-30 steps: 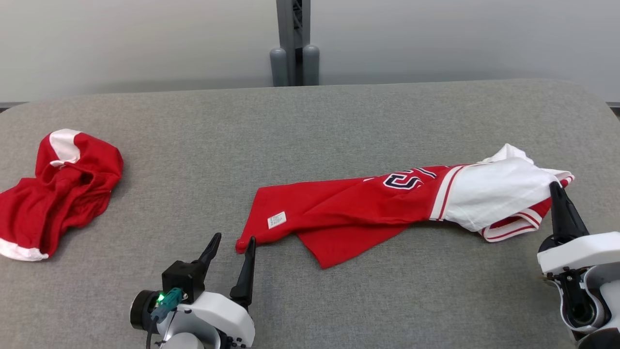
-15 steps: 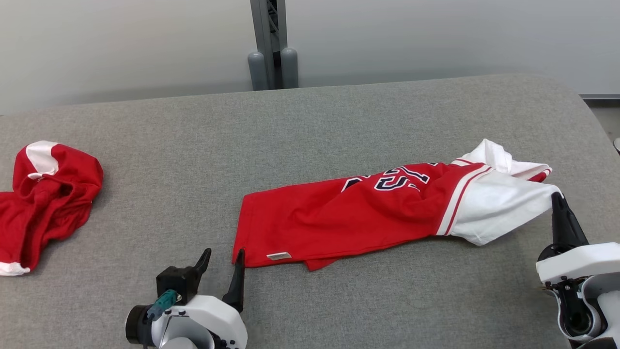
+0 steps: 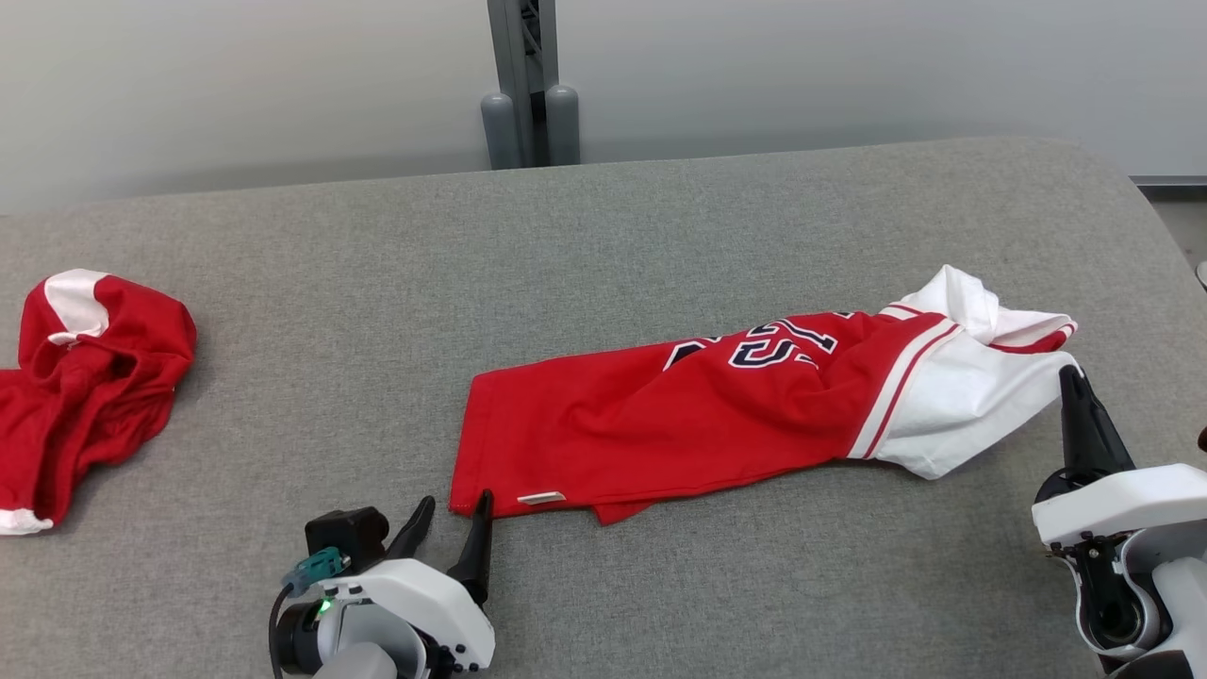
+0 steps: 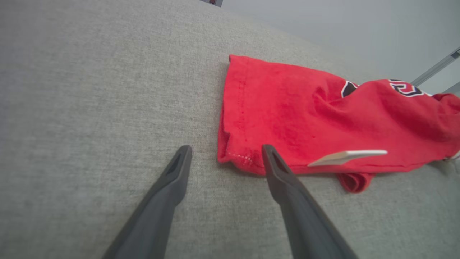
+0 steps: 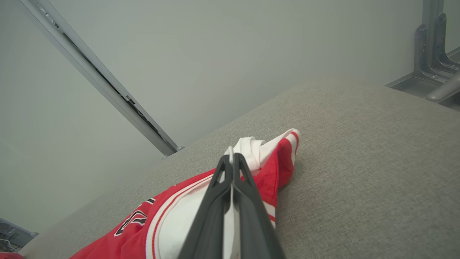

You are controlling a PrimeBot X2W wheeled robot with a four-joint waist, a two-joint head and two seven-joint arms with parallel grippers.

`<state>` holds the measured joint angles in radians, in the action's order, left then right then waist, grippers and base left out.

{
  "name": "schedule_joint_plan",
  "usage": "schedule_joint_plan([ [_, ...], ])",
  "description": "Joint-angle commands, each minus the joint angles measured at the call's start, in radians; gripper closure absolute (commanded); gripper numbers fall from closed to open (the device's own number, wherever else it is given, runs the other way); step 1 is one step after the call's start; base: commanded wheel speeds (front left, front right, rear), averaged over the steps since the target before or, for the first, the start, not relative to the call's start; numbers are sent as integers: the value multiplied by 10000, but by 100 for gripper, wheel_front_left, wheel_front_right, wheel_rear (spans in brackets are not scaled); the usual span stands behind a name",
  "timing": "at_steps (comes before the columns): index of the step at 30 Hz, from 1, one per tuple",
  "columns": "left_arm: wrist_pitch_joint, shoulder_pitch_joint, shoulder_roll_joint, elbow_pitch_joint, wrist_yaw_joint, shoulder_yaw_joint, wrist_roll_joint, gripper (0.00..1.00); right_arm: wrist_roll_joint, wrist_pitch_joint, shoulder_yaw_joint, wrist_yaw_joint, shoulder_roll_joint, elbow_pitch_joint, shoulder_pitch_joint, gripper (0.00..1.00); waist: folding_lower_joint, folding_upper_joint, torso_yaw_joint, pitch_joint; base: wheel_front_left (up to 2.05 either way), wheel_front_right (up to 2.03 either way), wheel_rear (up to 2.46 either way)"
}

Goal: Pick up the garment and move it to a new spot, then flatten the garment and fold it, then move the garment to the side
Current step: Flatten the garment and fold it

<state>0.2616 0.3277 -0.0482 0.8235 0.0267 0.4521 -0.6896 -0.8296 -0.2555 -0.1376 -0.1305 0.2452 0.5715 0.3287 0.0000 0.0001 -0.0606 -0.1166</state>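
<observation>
Jersey [image 3: 660,434] sleeve pinched in R gripper [image 3: 1067,374]; L gripper [image 3: 457,497] wide; 2nd garment [image 3: 94,377] cut off.

Garment [image 3: 660,434] red, white sleeve, striped trim, navy characters; table [image 3: 377,311] grey.

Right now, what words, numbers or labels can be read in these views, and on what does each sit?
"S" or "5" beside an "I"-like stroke: dark characters outlined in white on the red and white jersey; creased and tilted, so the reading is uncertain, and a fold cuts off a further character.
White sewn-in tag at the jersey's hem: seen edge-on, unreadable.
Crumpled red and white garment at the left: no print visible.
</observation>
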Motion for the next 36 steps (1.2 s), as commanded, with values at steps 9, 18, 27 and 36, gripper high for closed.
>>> schedule_joint_plan([
  [9,9,705,-38,765,-94,965,-1140,0,26,1,-43,-5,6,42,184,100,0,-1,-118,-111,0,0,0],
  [18,18,959,-45,785,117,1331,-1800,100,-255,-25,-182,-5,20,7,60,100,0,-1,40,75,0,0,0],
  [27,21,442,-39,-1348,434,-668,-1070,100,-932,68,-305,-5,83,-621,351,100,0,-1,243,579,0,0,0],
  [36,21,-85,-35,-3321,552,-1990,-1578,100,-2029,162,27,-5,-147,-1302,850,100,0,-1,258,764,0,0,0],
])
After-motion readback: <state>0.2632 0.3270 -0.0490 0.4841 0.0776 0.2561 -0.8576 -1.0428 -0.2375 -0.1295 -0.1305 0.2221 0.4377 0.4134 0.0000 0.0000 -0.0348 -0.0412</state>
